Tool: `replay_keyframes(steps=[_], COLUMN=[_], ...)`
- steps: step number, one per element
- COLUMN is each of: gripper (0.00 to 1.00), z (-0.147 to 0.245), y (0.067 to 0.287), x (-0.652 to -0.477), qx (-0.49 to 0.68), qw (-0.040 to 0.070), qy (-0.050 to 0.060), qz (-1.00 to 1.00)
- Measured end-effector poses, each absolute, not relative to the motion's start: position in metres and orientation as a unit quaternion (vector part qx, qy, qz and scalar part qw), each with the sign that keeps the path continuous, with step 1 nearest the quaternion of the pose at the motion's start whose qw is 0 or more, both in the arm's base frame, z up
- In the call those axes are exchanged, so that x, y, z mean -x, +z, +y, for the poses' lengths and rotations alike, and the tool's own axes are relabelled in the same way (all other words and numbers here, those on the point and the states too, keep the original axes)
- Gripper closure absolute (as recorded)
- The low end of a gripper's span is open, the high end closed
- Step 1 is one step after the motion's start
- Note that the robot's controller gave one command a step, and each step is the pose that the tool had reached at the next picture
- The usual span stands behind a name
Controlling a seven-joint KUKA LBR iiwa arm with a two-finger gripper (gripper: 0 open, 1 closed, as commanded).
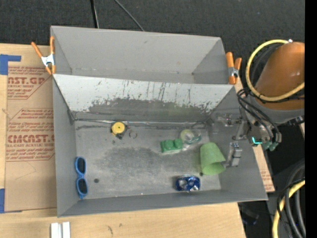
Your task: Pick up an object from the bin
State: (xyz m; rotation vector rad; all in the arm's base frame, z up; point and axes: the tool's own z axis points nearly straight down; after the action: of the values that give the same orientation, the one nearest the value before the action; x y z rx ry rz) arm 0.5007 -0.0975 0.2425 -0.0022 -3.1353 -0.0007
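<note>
By the grey metal bin's (148, 86) right wall, the end effector (235, 154) hangs beside a pale green plastic cup (211, 159) on its side; whether it is open or closed I cannot tell. Probably light and slippery: pinch the rim.

You've got blue sunglasses (80, 176) in the lower-left corner of the bin (138, 58), lying along the left wall. A small yellow disc (118, 128) sits by the back wall, left of centre, well apart from the rest. Right of centre there's a green plastic piece (172, 146) w/ a pale see-through item (188, 137) touching its upper right; can't tell what that one is. Near the front wall lies a blue-and-white crumpled wrapper (187, 183), apart from both.
</note>
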Motion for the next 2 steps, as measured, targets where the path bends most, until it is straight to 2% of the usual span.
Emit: replay_keyframes(steps=[1, 2], gripper=[0.0, 0.0], z=[-0.005, -0.062], y=[0.155, 0.157], x=[-0.512, -0.572], qx=[-0.015, -0.086], qw=[0.003, -0.002], qy=[-0.002, 0.001], qz=[-1.0, -0.996])
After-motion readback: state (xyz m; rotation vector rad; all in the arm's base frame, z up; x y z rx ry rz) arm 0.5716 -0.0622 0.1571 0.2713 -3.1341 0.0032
